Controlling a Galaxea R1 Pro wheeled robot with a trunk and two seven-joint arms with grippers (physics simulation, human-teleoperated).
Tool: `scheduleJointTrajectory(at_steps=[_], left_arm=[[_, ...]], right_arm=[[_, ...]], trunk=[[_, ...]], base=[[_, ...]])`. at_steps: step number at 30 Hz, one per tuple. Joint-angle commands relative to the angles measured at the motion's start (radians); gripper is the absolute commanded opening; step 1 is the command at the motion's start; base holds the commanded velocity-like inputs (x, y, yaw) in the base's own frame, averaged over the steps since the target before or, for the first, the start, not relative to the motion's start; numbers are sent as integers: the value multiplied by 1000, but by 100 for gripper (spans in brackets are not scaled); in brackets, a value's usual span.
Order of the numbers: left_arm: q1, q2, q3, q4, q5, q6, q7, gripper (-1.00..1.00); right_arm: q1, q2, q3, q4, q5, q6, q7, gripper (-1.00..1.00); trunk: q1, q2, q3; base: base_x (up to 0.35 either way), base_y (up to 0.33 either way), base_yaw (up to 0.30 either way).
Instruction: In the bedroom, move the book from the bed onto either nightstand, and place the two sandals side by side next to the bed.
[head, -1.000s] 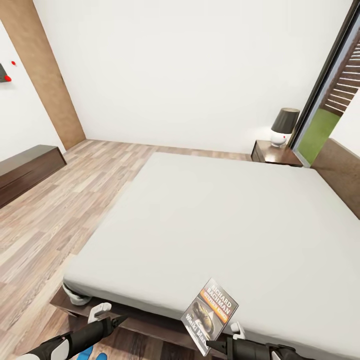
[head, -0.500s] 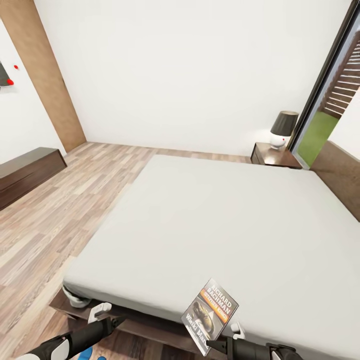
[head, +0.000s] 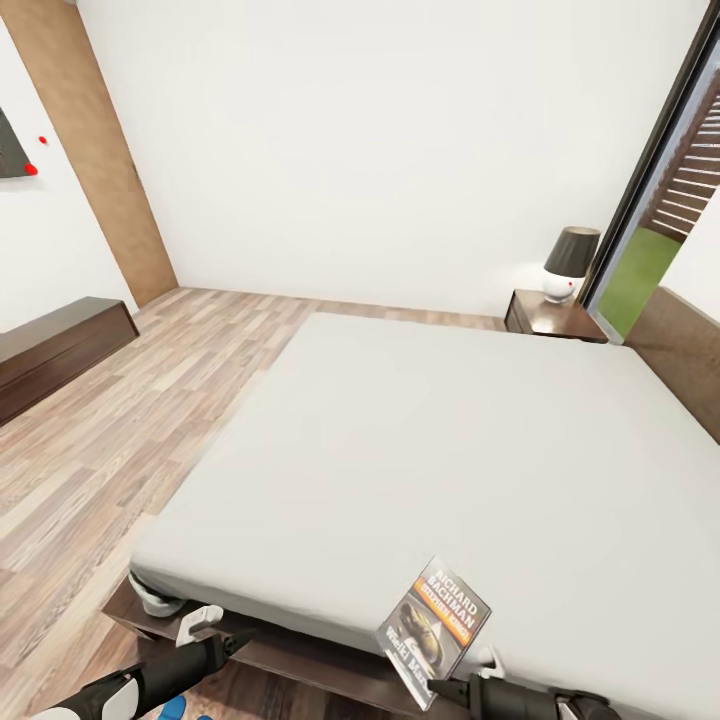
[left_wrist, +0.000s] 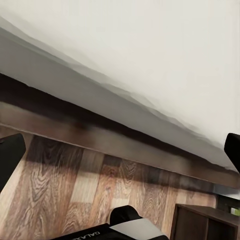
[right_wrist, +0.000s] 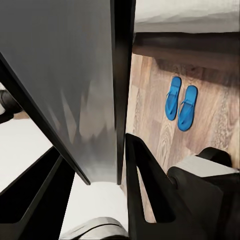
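My right gripper (head: 445, 688) is shut on the book (head: 436, 630), holding it upright over the near edge of the bed (head: 450, 440). The orange-banded cover faces the head camera. In the right wrist view the book (right_wrist: 65, 75) is a grey slab clamped between the dark fingers (right_wrist: 150, 190). Below it, the two sandals (right_wrist: 181, 103) lie side by side on the plank floor close to the bed frame. My left gripper (head: 238, 640) hangs open and empty by the bed's near corner. A nightstand (head: 553, 316) stands beyond the bed's far side.
A lamp (head: 569, 262) with a dark shade sits on the nightstand, beside the tall window (head: 665, 200). A long dark low cabinet (head: 55, 345) lines the left wall. The headboard (head: 685, 355) runs along the right. Plank floor (head: 150, 400) stretches left of the bed.
The whole view has shifted slightly, so the camera has moved. The book stays in my right gripper and the left gripper stays open.
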Motion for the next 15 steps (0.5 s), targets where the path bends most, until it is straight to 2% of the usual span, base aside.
scheduleJointTrajectory(at_steps=[1,6,11,15], left_arm=[[-1,0,-7,0,9,5,-3,100],[-1,0,-7,1,9,5,-3,100],[-1,-5,-8,1,9,4,-1,100],[-1,-9,-8,2,9,3,-1,100]], right_arm=[[0,-6,7,2,-12,10,0,-100],[0,-25,7,108,-12,12,1,-100],[1,-26,8,149,-11,2,-2,-100],[2,-26,8,160,-11,-40,-4,-100]], trunk=[[0,-1,-1],[0,-1,-1],[0,-1,4],[0,-1,10]], base=[[0,0,3],[0,0,1],[0,0,0],[0,0,0]])
